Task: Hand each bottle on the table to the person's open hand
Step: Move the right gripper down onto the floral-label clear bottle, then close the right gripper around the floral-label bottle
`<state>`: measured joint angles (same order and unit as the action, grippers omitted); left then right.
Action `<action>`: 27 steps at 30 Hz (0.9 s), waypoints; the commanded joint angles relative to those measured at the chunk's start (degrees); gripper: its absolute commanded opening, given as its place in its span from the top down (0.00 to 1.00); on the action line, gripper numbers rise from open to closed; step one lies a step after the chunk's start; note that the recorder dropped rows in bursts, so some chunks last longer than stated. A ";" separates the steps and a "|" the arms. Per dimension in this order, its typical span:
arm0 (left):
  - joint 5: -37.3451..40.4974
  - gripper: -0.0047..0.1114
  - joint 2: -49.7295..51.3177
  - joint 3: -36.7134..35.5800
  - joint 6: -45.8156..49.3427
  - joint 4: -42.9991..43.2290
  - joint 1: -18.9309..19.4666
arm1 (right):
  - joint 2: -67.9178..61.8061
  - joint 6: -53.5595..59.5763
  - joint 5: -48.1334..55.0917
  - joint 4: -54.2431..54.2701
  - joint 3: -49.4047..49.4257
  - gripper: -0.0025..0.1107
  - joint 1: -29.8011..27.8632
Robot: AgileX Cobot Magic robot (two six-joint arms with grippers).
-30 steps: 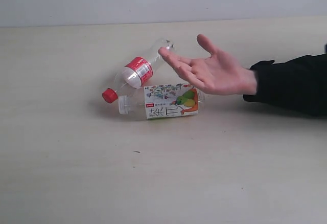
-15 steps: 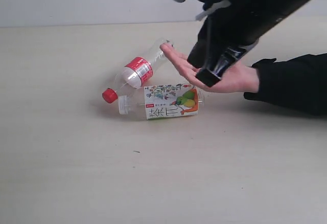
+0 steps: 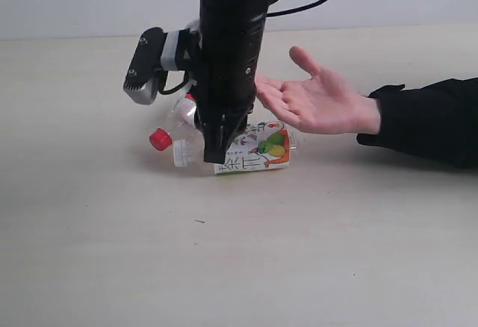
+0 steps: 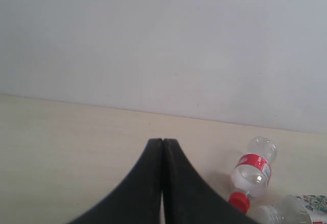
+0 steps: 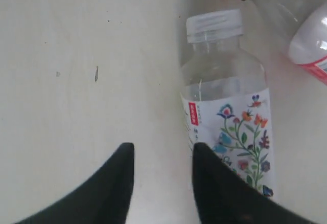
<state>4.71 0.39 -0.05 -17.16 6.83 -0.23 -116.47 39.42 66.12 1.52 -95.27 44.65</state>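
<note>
Two bottles lie on their sides on the table. The clear one with the white-orange illustrated label is nearest; behind it lies the red-labelled one, of which mainly the red cap shows past my right arm. My right gripper is low over the illustrated bottle and open: one finger overlaps its label, the other is over bare table, nothing between them. My left gripper is shut and empty, well away from the red-labelled bottle. The yellow and plain white-capped bottles are out of view.
A person's open hand, palm up, hovers just right of the bottles, with a black sleeve running off the right edge. A pale wall backs the table. The red-labelled bottle lies angled beside the illustrated bottle's neck.
My right arm has swung in from the upper right and come down leftwards over the bottles, now hiding most of the red-labelled one. Bottles and hand have stayed put.
</note>
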 commanded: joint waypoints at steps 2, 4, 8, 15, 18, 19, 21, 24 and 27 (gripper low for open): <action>0.11 0.96 -0.39 0.05 0.22 0.11 0.23 | -4.31 -3.27 -2.00 -5.14 -1.78 0.37 0.05; 0.11 0.96 -0.39 0.05 0.22 0.11 0.23 | -5.29 -3.13 -3.39 -6.90 -1.78 0.37 0.05; 0.11 0.96 -0.39 0.05 0.22 0.11 0.23 | -5.65 -0.10 -7.85 -7.04 -1.78 0.34 0.05; 0.11 0.96 -0.39 0.05 0.22 0.11 0.23 | -5.65 1.28 -9.06 -7.04 -1.78 0.30 0.05; 0.11 0.96 -0.39 0.05 0.22 0.11 0.23 | -6.07 1.37 -9.06 -7.04 -1.78 0.30 0.05; 0.11 0.96 -0.39 0.05 0.22 0.11 0.23 | -6.36 1.37 -9.06 -7.04 -1.78 0.30 0.05; 0.11 0.96 -0.39 0.05 0.22 0.11 0.23 | -7.32 1.37 -8.44 -7.04 -1.78 0.30 0.05; 0.11 0.96 -0.39 0.05 0.22 0.11 0.23 | -9.10 0.57 -8.16 -7.54 -1.78 0.30 0.05; 0.11 0.96 -0.39 0.05 0.22 0.11 0.23 | -9.91 -1.69 -9.04 -10.93 -1.78 0.30 0.05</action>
<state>4.71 0.39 -0.05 -17.16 6.83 -0.23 -125.87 39.17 57.38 -6.98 -96.68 44.74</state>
